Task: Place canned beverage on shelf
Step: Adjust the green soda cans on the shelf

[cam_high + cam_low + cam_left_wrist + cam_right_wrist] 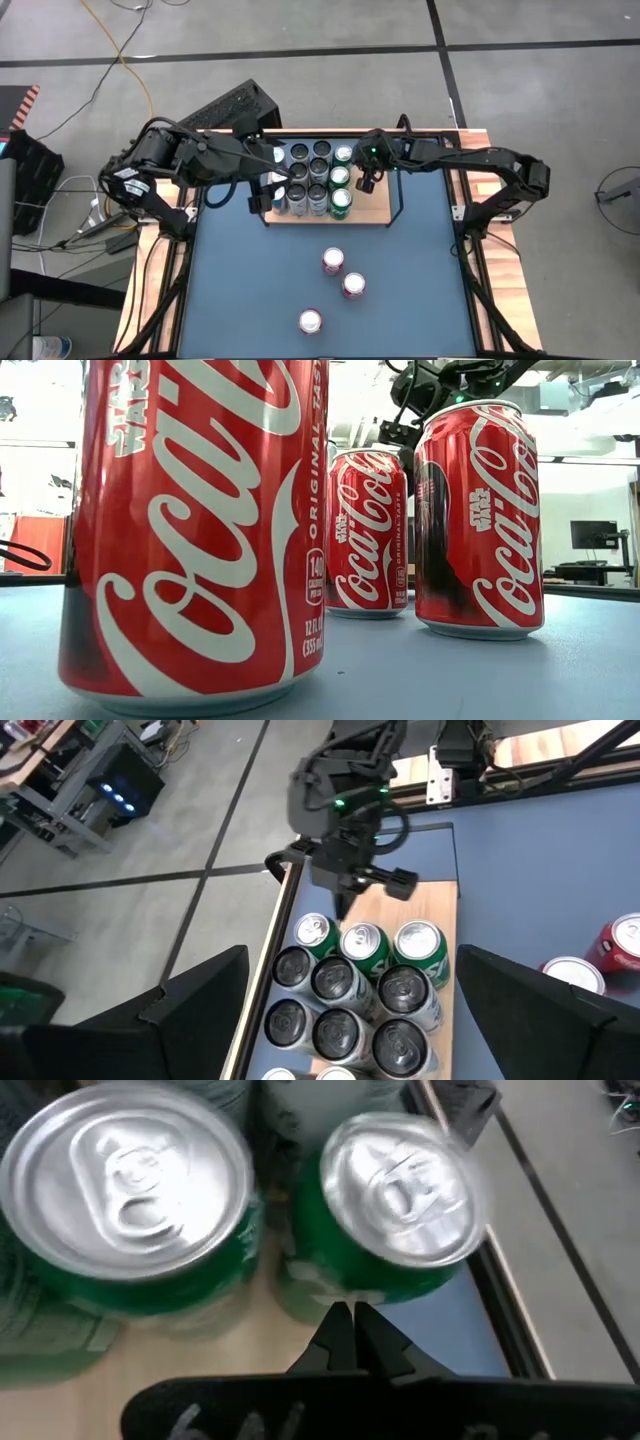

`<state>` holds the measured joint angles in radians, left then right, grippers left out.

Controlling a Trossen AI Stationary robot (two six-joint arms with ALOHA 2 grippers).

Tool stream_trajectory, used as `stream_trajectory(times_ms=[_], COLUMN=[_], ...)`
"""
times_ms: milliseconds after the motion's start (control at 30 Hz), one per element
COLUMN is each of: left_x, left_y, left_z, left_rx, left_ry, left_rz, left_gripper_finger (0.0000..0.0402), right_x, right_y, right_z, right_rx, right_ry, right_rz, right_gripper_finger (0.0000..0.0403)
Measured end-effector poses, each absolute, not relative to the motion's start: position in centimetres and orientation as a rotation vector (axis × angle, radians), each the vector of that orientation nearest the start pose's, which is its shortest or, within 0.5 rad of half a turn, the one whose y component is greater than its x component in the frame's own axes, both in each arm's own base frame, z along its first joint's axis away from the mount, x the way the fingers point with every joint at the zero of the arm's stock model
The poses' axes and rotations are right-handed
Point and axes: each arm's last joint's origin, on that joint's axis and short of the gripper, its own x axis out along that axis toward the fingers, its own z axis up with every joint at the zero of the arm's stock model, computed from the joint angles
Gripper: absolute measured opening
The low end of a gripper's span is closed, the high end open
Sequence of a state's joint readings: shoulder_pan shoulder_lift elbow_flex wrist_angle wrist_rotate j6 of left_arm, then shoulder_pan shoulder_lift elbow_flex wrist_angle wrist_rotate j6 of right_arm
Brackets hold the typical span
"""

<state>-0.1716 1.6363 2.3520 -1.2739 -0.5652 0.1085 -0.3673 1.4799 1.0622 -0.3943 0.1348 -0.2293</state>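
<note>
The shelf, a light-wood board in a black wire frame, stands at the table's far middle. It holds several upright cans, dark-topped ones and three green ones. Three red cola cans stand upright on the blue tabletop, and the low view shows them close up. My right gripper is shut, slanting down beside the green cans over the shelf's bare right part. My left gripper hangs wide open above the shelf's left end and holds nothing. My right gripper's shut fingertips point slanting down from the table's right at the lower side of a green can. I cannot tell whether they touch the can or stop just short of it. The can stands upright on the shelf board.
The shelf's black side rail stands close to the right of my right gripper. A dark box sits beyond the table's far left corner. Blue tabletop lies bare around the three red cans.
</note>
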Motion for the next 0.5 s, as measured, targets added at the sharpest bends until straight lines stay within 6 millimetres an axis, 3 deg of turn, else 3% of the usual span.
stream_trajectory(times_ms=[133, 267, 500], left_x=[26.0, 26.0, 26.0], left_y=[-2.8, -2.7, -2.7], left_z=[52.4, 52.4, 52.4], left_rx=[0.305, 0.305, 0.305], left_ry=[0.546, 0.547, 0.547], left_rz=[0.361, 0.362, 0.362], left_gripper_finger=[0.0343, 0.0343, 0.0343], right_x=[28.8, 28.4, 28.0], right_y=[-10.7, -10.7, -13.0], right_z=[25.5, 26.2, 26.0], right_rx=[-0.142, -0.192, -0.178], right_ry=[0.868, 0.867, 0.862], right_rz=[-0.349, -0.437, -0.546], right_gripper_finger=[0.0000, 0.0000, 0.0000])
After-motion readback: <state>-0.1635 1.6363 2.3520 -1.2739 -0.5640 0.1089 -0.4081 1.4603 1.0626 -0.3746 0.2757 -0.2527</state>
